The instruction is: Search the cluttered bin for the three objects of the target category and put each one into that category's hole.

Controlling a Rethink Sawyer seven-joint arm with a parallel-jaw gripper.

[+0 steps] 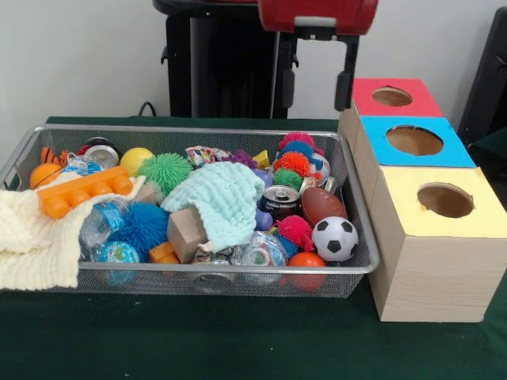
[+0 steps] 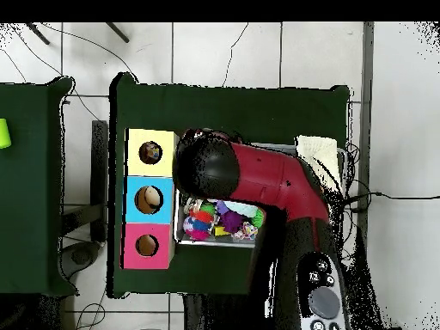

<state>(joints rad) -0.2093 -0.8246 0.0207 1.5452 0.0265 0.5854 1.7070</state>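
Two black fingers (image 1: 343,79) hang from the red arm head above the bin's far right corner, jaws (image 1: 314,83) spread wide with nothing between them, well clear of the clutter. Below sits a wire mesh bin (image 1: 360,237) on the green table (image 1: 198,340), packed full. Nearest the jaws: spiky balls in pink, blue, orange and green (image 1: 295,162), a soda can (image 1: 280,202), a brown toy football (image 1: 322,204), a soccer ball (image 1: 334,238) and an orange ball (image 1: 306,261) at the front right. Middle: mint knitted cloth (image 1: 226,198) over a wooden block (image 1: 186,232), green spiky ball (image 1: 165,170), blue spiky ball (image 1: 145,224). Left: orange toy brick (image 1: 83,190), yellow ball (image 1: 136,159), cream cloth (image 1: 32,237) draped over the rim. Just right of the bin stand three wooden boxes, each with a round hole on top: red (image 1: 394,96) farthest, blue (image 1: 415,141) between, yellow (image 1: 444,201) nearest. Overhead, the arm (image 2: 258,180) covers most of the bin; something sits inside the yellow box's hole, too small to tell.
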